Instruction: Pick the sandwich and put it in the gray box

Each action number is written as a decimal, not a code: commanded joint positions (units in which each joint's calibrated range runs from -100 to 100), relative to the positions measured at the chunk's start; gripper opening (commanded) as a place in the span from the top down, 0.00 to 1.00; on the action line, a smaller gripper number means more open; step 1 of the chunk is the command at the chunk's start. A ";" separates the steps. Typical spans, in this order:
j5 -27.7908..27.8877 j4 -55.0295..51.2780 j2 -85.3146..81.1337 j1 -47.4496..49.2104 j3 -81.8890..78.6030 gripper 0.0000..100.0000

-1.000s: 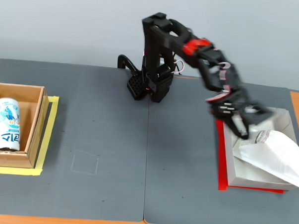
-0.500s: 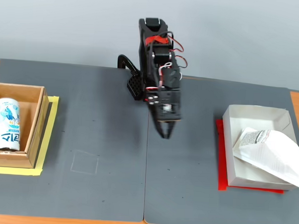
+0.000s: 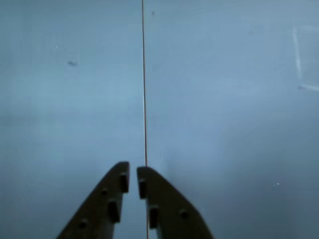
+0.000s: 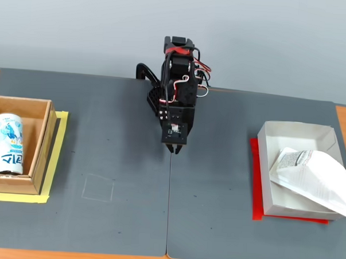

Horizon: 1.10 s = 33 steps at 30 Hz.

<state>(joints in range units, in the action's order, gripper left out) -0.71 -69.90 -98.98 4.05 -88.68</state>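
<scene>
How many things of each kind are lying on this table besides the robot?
Drink cans: 1, the can in the wooden box
Boxes: 2, the wooden box and the gray box
Food packets: 1, the sandwich, resting in the gray box and sticking out over its right wall
Total: 4

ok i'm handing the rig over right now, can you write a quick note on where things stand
Gripper: nearly closed and empty, low over the seam in the middle of the dark mat; the wrist view shows only bare mat beneath it.

Sandwich: lying in the gray box on the right of the fixed view, tilted, with one end sticking out past the box's right wall.

Also there: a drink can lying in a wooden box on the left, not part of the job.

Done: sandwich looks delivered and released.

Left: probably nothing; maybe check whether the overhanging end needs a nudge to sit fully inside.
</scene>
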 commanded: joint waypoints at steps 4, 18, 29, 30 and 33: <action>-0.15 -0.23 -0.34 -0.44 -2.18 0.98; 0.21 -0.23 -0.34 -0.44 -4.98 0.98; 0.37 -0.15 -0.34 -0.44 -4.89 0.98; 0.37 -0.15 -0.34 -0.44 -4.89 0.98; 0.37 -0.15 -0.34 -0.44 -4.89 0.98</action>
<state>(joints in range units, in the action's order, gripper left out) -0.61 -69.90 -99.07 3.98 -93.98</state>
